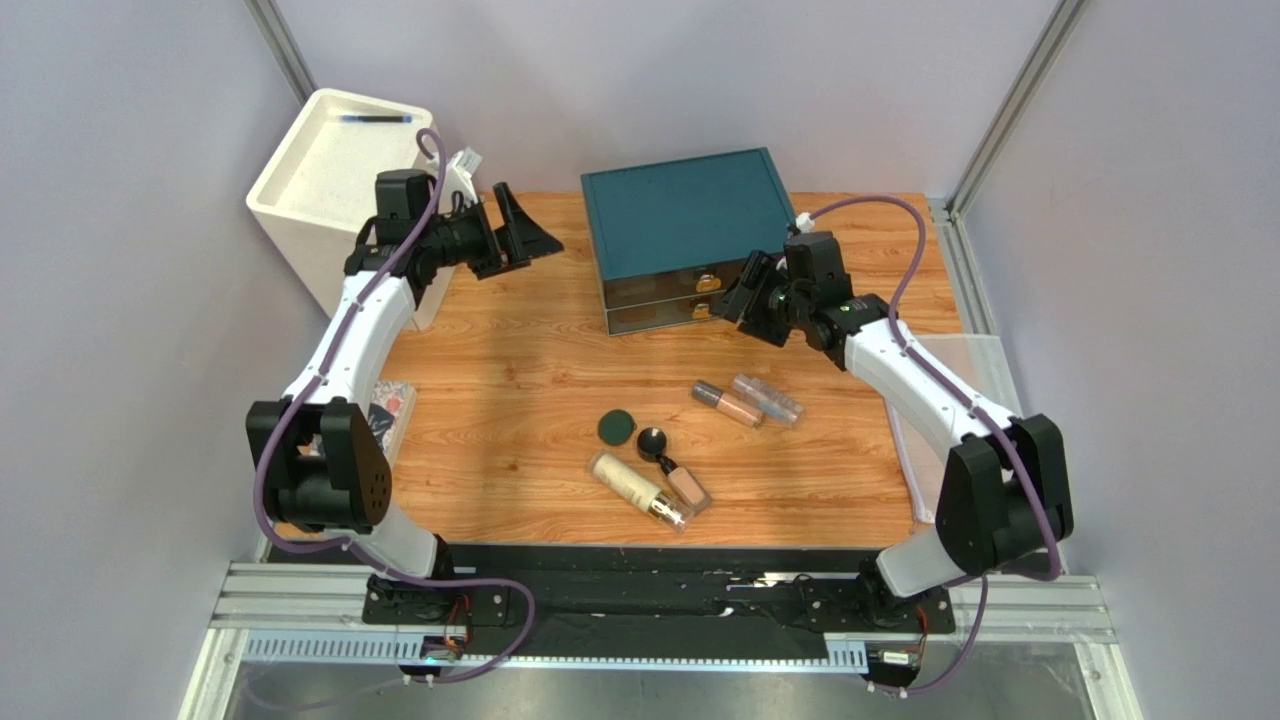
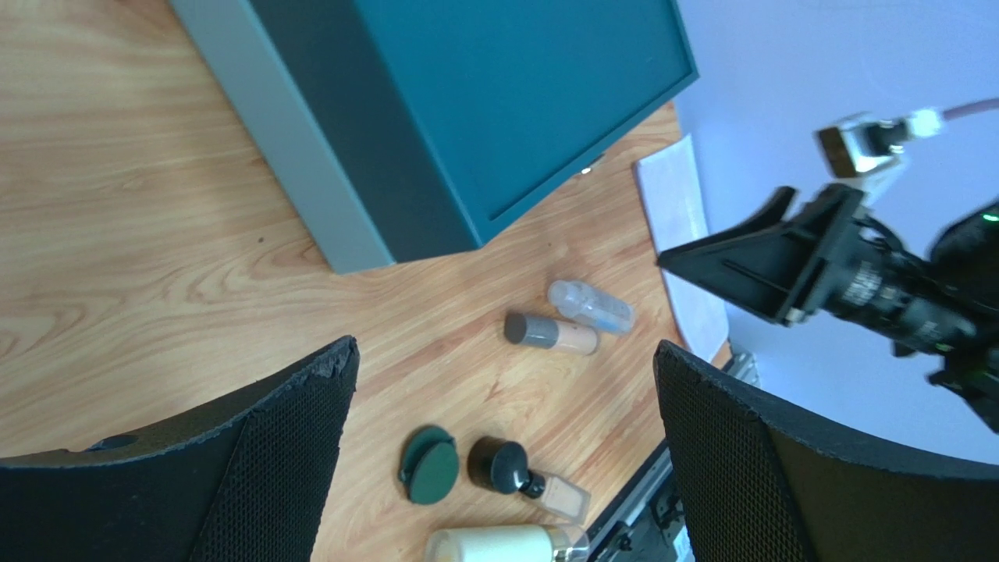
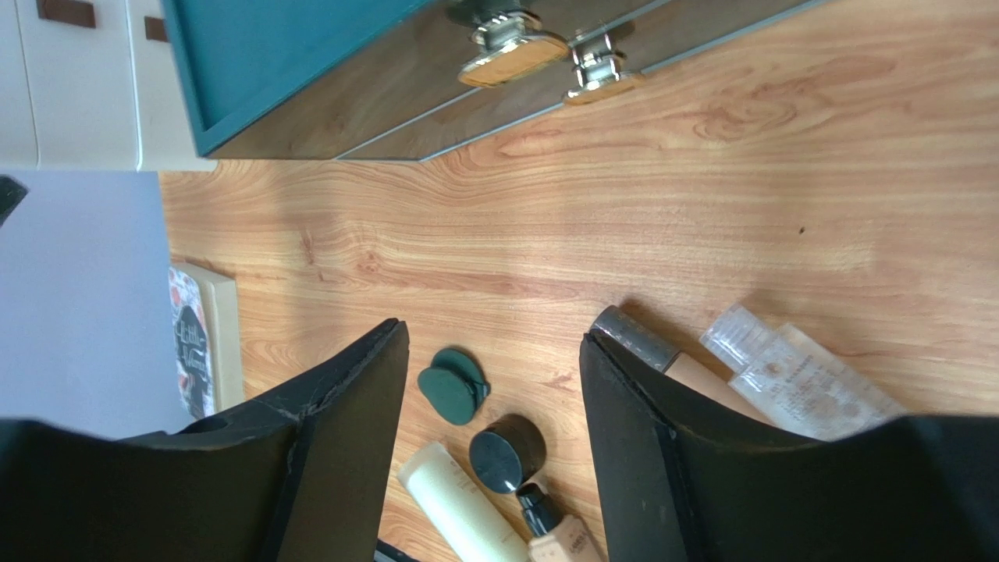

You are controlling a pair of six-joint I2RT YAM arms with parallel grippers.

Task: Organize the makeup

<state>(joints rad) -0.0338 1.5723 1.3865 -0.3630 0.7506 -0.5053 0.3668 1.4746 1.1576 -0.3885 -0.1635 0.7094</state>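
1. Makeup (image 1: 687,485) lies loose on the wooden counter (image 1: 511,390), in front of the teal drawer box (image 1: 687,218).
2. Dark-green compact (image 1: 615,429), black round jar (image 1: 654,443) and cream bottle (image 1: 631,486) cluster together; tan tube (image 1: 727,402) and clear-capped tube (image 1: 769,399) lie to their right.
3. My left pincer (image 1: 526,233) and right pincer (image 1: 744,296) hang with jaws apart, holding nothing.

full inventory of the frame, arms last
drawer box: 1, teal, back centre of table
white unit: 1, white, beyond back-left corner
book: 1, patterned cover, left table edge
compact: 1, dark green, table centre
jar: 1, black, right of compact
cream bottle: 1, cream, lying near front
foundation bottle: 1, beige, black cap, beside cream bottle
tan tube: 1, tan, grey cap, right of centre
clear tube: 1, clear, beside tan tube
left gripper: 1, black, open, raised at back left
right gripper: 1, black, open, before drawer box
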